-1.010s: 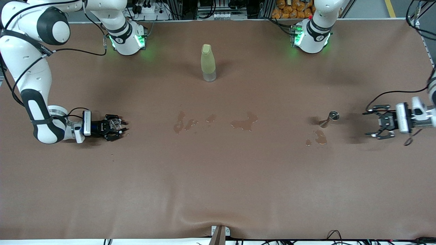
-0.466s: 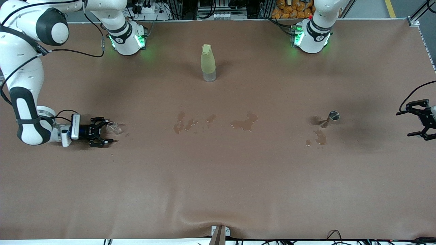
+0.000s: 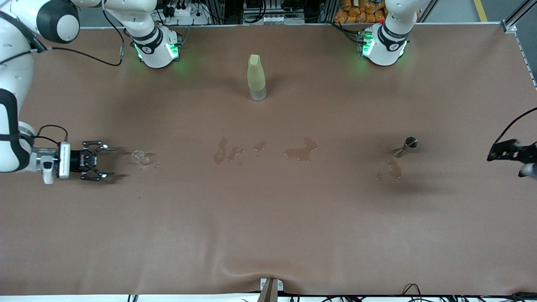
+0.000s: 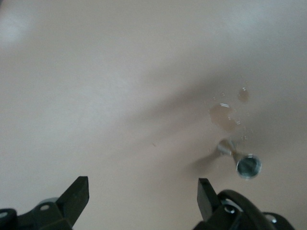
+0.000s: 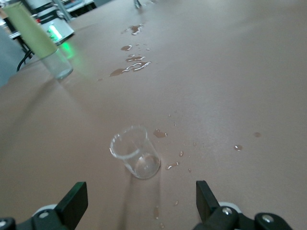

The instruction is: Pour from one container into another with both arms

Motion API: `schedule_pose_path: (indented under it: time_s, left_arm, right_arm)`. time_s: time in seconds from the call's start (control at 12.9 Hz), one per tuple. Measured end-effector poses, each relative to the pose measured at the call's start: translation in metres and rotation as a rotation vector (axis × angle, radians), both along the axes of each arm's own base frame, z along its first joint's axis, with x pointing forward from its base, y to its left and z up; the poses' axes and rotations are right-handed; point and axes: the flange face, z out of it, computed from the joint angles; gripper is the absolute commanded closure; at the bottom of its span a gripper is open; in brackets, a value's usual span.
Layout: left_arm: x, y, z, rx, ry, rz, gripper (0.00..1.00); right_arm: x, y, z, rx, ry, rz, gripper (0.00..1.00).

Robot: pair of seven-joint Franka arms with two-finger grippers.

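— Looking along the right arm's end of the table, what do you find?

— The squat clear cup [image 3: 140,157] stands upright on the brown table [image 3: 268,235], free of any grip. The right gripper [image 3: 97,160] is low just beside it, toward the table's end, with its fingers spread wide and nothing between them. In the right wrist view the cup [image 5: 135,152] sits ahead of the two black fingertips [image 5: 72,203], apart from them, with a few small drops [image 5: 172,165] on the table by its base.

— And the stemmed glass?

— The small greyish stemmed glass [image 3: 407,145] stands toward the left arm's end of the table, well apart from the cup. A wet patch [image 3: 394,169] lies just beside it, nearer to the front camera. The left wrist view shows the glass [image 4: 243,163] from above, round rim plain, the patch [image 4: 223,115] near its foot.

— Where is the left gripper?

— At the very edge of the front view, the left gripper [image 3: 509,153] is over the table's end, well apart from the glass. Its jaws stand open and empty, as the wrist view shows.

— Anything else on the table?

— A tall yellow-green bottle [image 3: 256,77] stands upright between the two arm bases, and spilled puddles [image 3: 300,152] spread across the middle of the table, nearer to the front camera than the bottle.
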Motion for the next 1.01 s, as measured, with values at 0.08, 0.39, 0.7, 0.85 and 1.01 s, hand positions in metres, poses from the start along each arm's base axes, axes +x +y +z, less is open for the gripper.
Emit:
schedule_pose_path:
  time_s: [0.08, 0.39, 0.7, 0.85, 1.01]
  left_arm:
    - [0.004, -0.03, 0.006, 0.031, -0.013, 0.003, 0.0]
    - [-0.001, -0.06, 0.039, 0.049, -0.062, 0.031, 0.0]
    - [-0.009, -0.059, 0.057, 0.048, -0.092, 0.278, 0.0]
    - [-0.007, -0.064, 0.06, 0.031, -0.111, 0.347, 0.0]
    - [-0.005, -0.067, 0.063, 0.02, -0.131, 0.385, 0.0]
  right_arm:
    - [0.007, 0.003, 0.031, -0.068, 0.071, -0.041, 0.0]
    - [0.019, 0.032, 0.171, -0.336, 0.286, -0.25, 0.0]
    - [0.012, 0.069, 0.254, -0.541, 0.439, -0.477, 0.0]
    - [0.006, 0.087, 0.29, -0.638, 0.478, -0.586, 0.0]
    - [-0.001, 0.11, 0.324, -0.725, 0.507, -0.705, 0.0]
